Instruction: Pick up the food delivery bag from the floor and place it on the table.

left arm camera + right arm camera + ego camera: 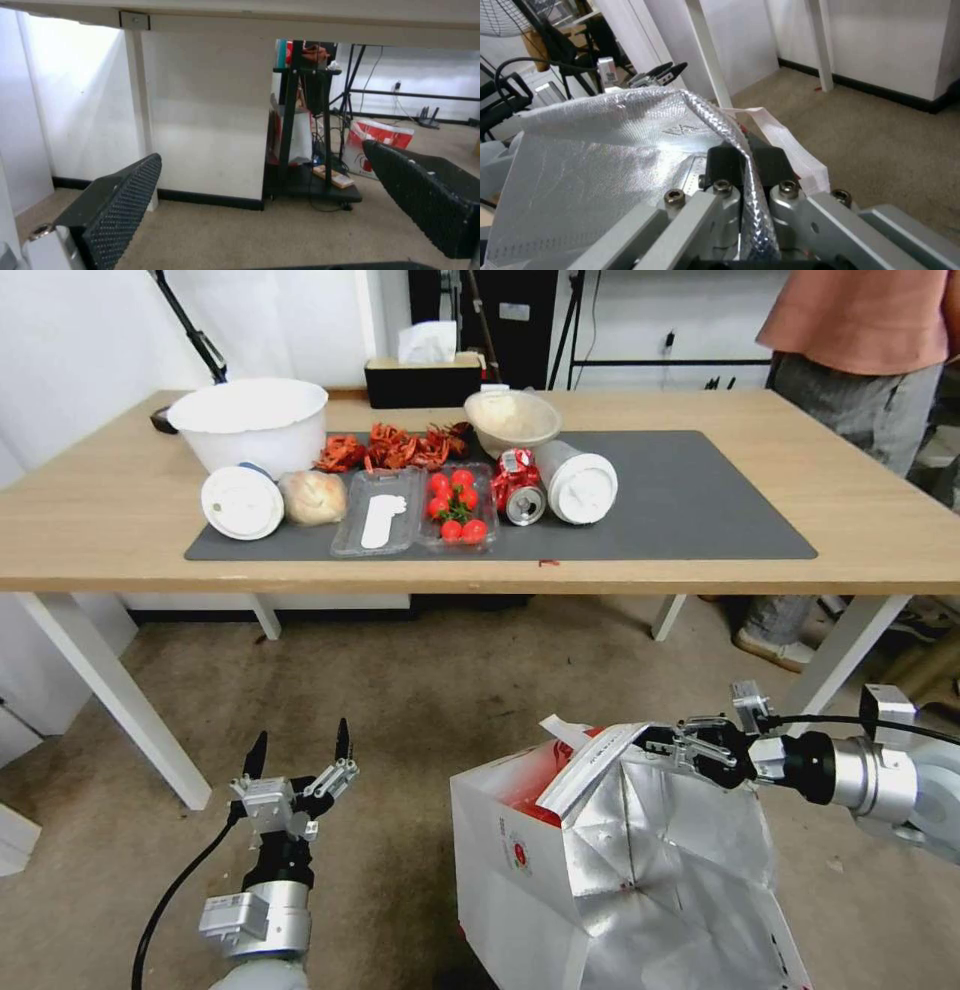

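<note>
The food delivery bag (620,880) hangs above the floor (420,700) in front of the table (100,520), white with a red logo, its silver foil lining turned out. My right gripper (655,742) is shut on the bag's top rim beside a white strap handle (590,765). In the right wrist view the foil rim (715,116) is pinched between the black pads (772,161). My left gripper (300,750) hangs open over the carpet to the bag's left, holding nothing; its fingers (120,202) stand wide apart.
The table's grey mat (700,500) holds a white bowl (250,420), lidded cups (580,480), a can (520,495), tomatoes (455,505) and other food. White table legs (110,690) flank the floor space. A person (860,390) stands behind the table's right end.
</note>
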{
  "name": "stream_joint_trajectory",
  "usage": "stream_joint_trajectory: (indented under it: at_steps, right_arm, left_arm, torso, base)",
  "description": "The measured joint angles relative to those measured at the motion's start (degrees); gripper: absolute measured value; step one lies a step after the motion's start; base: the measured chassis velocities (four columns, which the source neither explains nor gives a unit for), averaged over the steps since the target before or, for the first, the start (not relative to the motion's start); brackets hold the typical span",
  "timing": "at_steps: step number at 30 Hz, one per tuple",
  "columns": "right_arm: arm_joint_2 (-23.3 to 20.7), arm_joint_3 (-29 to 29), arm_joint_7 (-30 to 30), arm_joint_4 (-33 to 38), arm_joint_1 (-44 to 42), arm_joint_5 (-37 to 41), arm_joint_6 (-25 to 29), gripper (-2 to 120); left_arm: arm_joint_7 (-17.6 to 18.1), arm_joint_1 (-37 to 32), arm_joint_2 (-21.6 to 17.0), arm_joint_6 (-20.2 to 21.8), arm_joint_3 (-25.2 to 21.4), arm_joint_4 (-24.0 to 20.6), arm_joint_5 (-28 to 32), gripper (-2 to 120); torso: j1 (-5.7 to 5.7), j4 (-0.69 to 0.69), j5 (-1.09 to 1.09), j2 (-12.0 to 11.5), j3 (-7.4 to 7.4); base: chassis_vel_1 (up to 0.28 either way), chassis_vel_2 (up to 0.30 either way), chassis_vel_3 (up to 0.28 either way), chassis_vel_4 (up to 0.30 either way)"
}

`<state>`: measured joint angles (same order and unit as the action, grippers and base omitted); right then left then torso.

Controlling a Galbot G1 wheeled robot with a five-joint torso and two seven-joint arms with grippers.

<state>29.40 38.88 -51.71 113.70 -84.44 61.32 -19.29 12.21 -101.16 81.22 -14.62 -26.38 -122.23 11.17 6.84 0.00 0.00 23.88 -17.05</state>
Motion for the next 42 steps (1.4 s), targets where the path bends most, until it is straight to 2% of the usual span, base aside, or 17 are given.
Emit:
stream_joint_trajectory:
  at_steps: [42]
  right_arm:
    - [0.11, -0.48, 0.21, -0.09, 0.07, -0.57, 0.34, 0]
  left_arm:
    - [0.91, 0.26, 0.6, 0.46, 0.4, 0.38, -0.18, 100]
  torso:
    - [3.69, 0.0, 0.0, 10.0, -6.32]
  base:
    - [0.0, 0.0, 0.0, 0.0]
